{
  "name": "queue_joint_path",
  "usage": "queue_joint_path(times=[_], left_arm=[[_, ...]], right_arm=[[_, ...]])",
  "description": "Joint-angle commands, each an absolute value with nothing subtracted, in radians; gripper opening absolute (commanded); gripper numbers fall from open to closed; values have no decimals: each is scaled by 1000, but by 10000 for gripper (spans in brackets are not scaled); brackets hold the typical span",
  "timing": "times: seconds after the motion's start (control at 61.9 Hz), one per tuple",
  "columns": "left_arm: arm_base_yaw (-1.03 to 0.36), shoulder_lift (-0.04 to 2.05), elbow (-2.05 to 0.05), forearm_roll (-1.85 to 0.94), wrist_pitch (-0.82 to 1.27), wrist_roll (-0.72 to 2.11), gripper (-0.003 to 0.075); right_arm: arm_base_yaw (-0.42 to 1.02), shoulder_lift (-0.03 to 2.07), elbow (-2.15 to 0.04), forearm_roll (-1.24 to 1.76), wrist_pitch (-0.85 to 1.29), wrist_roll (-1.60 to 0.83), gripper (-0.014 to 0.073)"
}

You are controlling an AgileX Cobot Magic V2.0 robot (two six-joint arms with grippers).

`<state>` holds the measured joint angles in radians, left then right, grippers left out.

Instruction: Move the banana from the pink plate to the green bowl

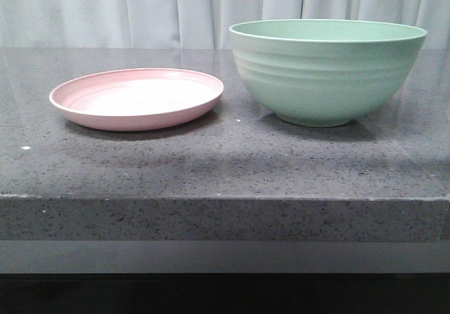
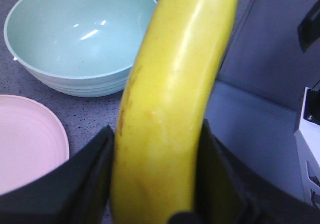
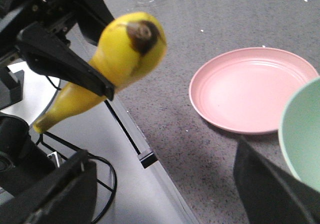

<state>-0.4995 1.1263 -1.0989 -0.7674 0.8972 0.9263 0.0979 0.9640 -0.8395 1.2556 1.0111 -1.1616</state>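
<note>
Task roughly half done, judged from current layout: pick complete, placement outstanding.

Surface point(image 1: 225, 166): dark speckled stone, carries bowl and plate side by side, close but apart.

Green bowl point(image 1: 327, 72): deep, ridged outside, small foot; inside bare in left wrist view, nothing delivered yet.

Pink plate point(image 1: 137, 97): shallow, raised rim, faint rings; bare, nothing on it.

Left end effector point(image 2: 157, 184): pinching banana point(image 2: 175, 98) across its middle, dark fingers point(image 2: 85, 179) tight against both sides. Held off the near edge of the surface per right wrist view, well short of bowl. Not visible in front view.

Banana: plump, curved, bright yellow, glossy, faint brown streak along one edge; dark blossom end, tapered stem end lower.

Right end effector point(image 3: 165, 194): spread wide, holding nothing.

Remaining: carry over bowl, release.
</note>
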Motion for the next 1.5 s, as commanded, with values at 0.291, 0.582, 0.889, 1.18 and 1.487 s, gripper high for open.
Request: queue_joint_path(times=[0.291, 0.582, 0.889, 1.18, 1.487], left_arm=[[-501, 1107, -1127, -833, 854, 937, 188], [-501, 1107, -1127, -833, 854, 937, 188], [-501, 1107, -1127, -833, 854, 937, 188], [-501, 1107, -1127, -833, 854, 937, 188], [-501, 1107, -1127, -831, 837, 937, 236]], right_arm=[[357, 1132, -1030, 1329, 852, -1194, 579], [444, 1226, -1134, 1351, 826, -1195, 579], [444, 1229, -1135, 1335, 827, -1195, 444], [444, 1229, -1135, 1331, 831, -1195, 195], [444, 1229, -1135, 1319, 837, -1195, 148]])
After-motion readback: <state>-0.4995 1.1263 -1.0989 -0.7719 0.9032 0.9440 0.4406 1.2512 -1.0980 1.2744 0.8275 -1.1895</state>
